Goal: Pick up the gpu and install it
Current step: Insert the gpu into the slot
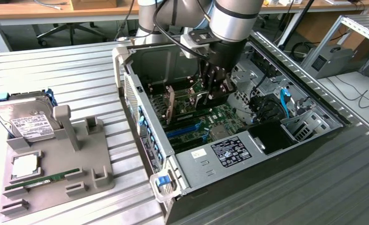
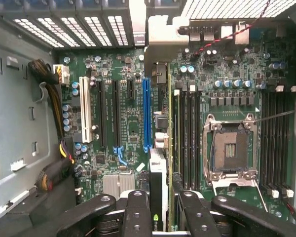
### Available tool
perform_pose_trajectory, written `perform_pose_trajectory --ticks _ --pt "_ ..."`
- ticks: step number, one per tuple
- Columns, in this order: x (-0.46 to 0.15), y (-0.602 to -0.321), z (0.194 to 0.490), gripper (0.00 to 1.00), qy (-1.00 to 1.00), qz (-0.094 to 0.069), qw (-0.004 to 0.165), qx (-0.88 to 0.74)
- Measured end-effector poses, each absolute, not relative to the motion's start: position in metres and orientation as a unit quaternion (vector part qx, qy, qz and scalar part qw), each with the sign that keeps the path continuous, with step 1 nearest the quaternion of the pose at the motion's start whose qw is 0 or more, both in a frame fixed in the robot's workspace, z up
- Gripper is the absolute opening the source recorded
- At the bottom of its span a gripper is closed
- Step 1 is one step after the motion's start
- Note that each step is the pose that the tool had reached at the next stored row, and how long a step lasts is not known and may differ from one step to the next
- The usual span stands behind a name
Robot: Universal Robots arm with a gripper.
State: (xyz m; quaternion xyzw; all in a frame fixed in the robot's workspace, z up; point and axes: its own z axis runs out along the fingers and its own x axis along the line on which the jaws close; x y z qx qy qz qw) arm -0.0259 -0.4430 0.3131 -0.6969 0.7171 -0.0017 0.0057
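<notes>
Spanning the scene is a ribbed silver metal tabletop [image 1: 59, 75], and on it sits the big open black-and-silver computer case [image 1: 200, 166]. The grey and silver robot arm [image 1: 234, 18] plunges straight down into that case. Below it lies the green motherboard [image 2: 133, 133], all slots and capacitors. Off to the exterior view's left, a grey moulded parts tray [image 1: 96, 164] keeps the silver boxy hard drive [image 1: 25, 119] and the narrow green memory stick [image 1: 43, 180], well apart from the action.

Now the key piece: the gpu [image 2: 158, 168], a thin flat black card, stands on edge inside the case. The black-fingered hand [image 2: 164, 200] clamps it from both sides, one finger on each face. So the hand is closed on the card, and the card hangs directly beneath it.

Its long axis runs parallel to the expansion slots, just beside the long blue slot [image 2: 146, 113]. The pale silvery metal bracket [image 2: 160, 44] leads at the far end, up against the case's perforated rear wall. Whether the lower edge is seated in a slot, I cannot tell from here.
</notes>
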Motion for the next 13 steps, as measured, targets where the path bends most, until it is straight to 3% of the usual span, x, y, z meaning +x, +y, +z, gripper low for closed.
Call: perform_pose_trajectory --ticks 13 --pt "-0.0308 -0.443 0.3103 0.27 0.717 -0.002 0.006 -0.697"
